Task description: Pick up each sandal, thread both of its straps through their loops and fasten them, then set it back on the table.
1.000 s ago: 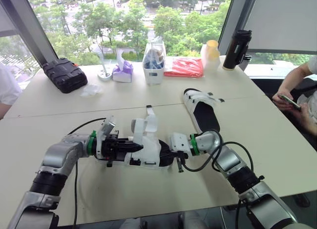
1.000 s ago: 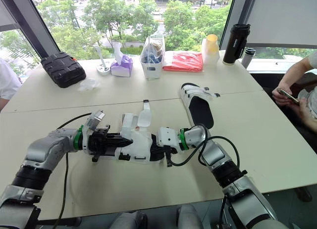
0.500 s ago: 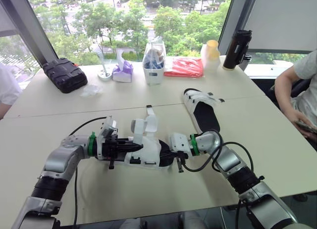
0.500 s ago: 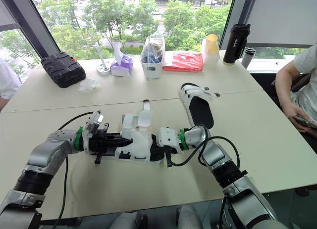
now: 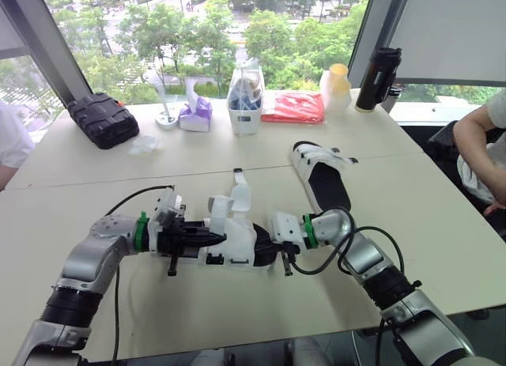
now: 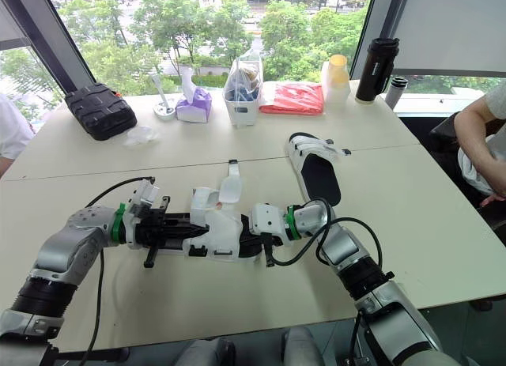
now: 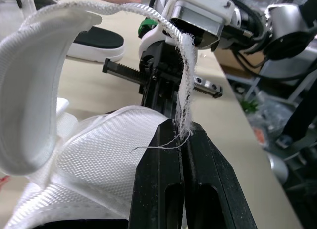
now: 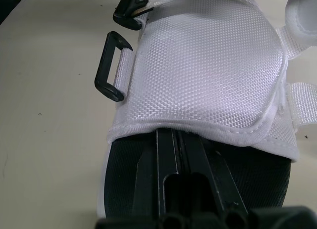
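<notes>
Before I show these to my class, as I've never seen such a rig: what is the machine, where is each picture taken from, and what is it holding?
It is a humanoid robot with two arms. The two wide pictures come from cameras in its head, looking down at a table; the two close-ups come from cameras on its wrists. The left pincer is shut on a frayed strap of a white sandal. The right pincer, shut, lies on that sandal's black insole under the white upper. A second sandal lies further back; a black case, tissues and a bottle stand at the table's far edge.
</notes>
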